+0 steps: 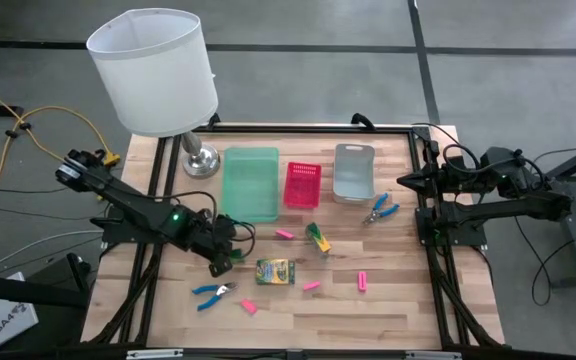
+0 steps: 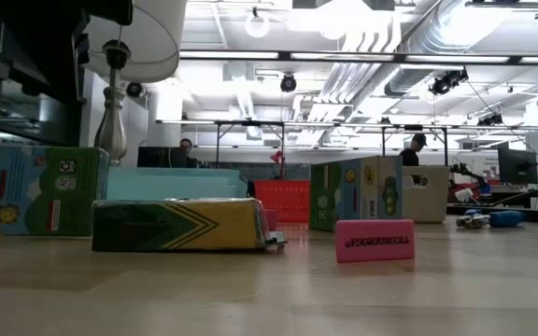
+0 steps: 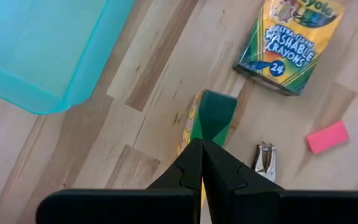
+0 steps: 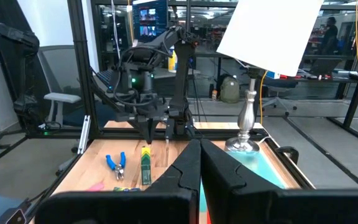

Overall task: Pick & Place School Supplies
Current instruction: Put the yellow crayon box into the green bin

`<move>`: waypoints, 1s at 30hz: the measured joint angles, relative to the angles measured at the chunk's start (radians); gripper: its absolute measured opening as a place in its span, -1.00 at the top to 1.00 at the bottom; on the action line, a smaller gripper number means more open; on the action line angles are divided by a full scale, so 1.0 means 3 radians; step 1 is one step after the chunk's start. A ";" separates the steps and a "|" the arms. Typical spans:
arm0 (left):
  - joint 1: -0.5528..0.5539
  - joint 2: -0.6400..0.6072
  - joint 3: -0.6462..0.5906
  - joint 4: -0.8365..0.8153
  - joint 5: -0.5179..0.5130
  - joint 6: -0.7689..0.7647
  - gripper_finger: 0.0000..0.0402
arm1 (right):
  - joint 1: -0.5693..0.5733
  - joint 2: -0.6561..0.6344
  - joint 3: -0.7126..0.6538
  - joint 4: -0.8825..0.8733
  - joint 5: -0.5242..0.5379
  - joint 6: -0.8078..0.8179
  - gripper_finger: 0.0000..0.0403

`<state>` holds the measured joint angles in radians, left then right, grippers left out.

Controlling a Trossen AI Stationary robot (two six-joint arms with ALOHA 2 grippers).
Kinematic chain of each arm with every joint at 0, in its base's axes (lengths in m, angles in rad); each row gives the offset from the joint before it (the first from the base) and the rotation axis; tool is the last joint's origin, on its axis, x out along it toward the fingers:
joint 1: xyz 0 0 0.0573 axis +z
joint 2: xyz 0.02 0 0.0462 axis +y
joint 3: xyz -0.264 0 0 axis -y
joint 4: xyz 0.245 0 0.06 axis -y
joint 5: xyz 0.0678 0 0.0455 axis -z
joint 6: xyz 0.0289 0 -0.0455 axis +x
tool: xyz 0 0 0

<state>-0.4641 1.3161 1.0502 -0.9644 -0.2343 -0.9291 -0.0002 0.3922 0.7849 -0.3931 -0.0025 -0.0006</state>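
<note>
Three yellow-and-green crayon boxes show. One lies flat [image 1: 275, 271] mid-table, one sits tilted [image 1: 318, 238] beyond it, and one stands on a narrow edge [image 3: 215, 115] at the left. My left gripper [image 3: 201, 152] is shut and points steeply down just over that standing box [image 4: 145, 165], with a small gap showing between them. Pink erasers [image 1: 284, 234] [image 1: 363, 281] lie scattered on the wood. One pair of blue-handled pliers [image 1: 211, 293] lies near the front left, another [image 1: 380, 208] by the grey tray. My right gripper [image 4: 199, 163] waits shut at the table's right edge.
A green tray [image 1: 251, 182], a pink basket tray [image 1: 302, 185] and a grey tray [image 1: 353, 172] stand in a row at the far side. A white-shaded lamp [image 1: 158, 75] stands at the far left corner. The green tray's corner [image 3: 42, 56] is close to my left gripper.
</note>
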 joint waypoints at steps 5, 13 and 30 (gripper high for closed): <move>-0.0038 0.0043 0.0001 0.0004 0.0050 -0.0048 1.00 | 0.0000 -0.0001 0.0000 0.0000 0.0000 0.0000 0.99; -0.0139 0.0052 0.0001 0.0007 0.0059 -0.0037 1.00 | 0.0000 0.0000 0.0001 0.0000 0.0000 0.0001 0.99; -0.0266 0.0102 0.0000 0.0001 -0.0013 0.0154 0.47 | 0.0000 0.0000 0.0001 0.0000 0.0000 0.0001 0.99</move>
<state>-0.5437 1.3466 1.0500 -0.9642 -0.2382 -0.8829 -0.0002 0.3922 0.7853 -0.3931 -0.0025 -0.0003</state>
